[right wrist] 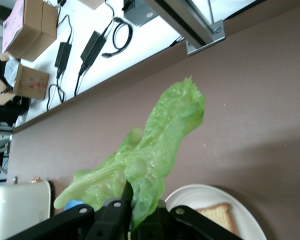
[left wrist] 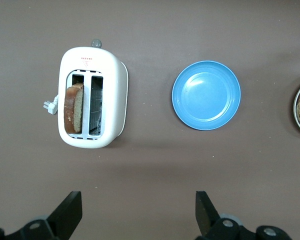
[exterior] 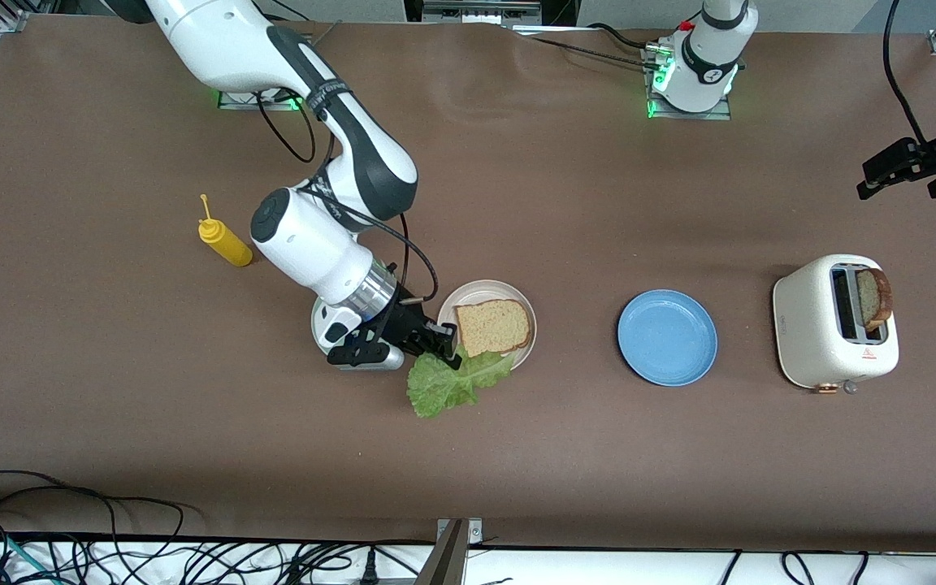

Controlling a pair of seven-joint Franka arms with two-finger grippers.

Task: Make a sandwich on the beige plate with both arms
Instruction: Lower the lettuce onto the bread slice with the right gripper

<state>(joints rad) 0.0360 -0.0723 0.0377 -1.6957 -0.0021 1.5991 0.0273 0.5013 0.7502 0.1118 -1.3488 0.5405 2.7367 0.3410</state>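
A beige plate (exterior: 476,292) near the table's middle carries one slice of brown bread (exterior: 494,327). My right gripper (exterior: 445,345) is shut on a ruffled green lettuce leaf (exterior: 452,382) over the plate's rim, and the leaf droops past the rim over the table. The right wrist view shows the lettuce (right wrist: 150,150) pinched in that gripper (right wrist: 132,210), with the plate (right wrist: 190,197) and bread (right wrist: 217,215) beneath. A second slice (exterior: 874,296) stands in the toaster (exterior: 825,325). My left gripper (exterior: 899,188) hangs open and empty, high over the table by the toaster (left wrist: 92,97).
A blue plate (exterior: 667,337) lies between the beige plate and the toaster. A yellow squeeze bottle (exterior: 224,240) stands toward the right arm's end. A pale plate (exterior: 318,321) is mostly hidden under the right wrist. Cables run along the table's front edge.
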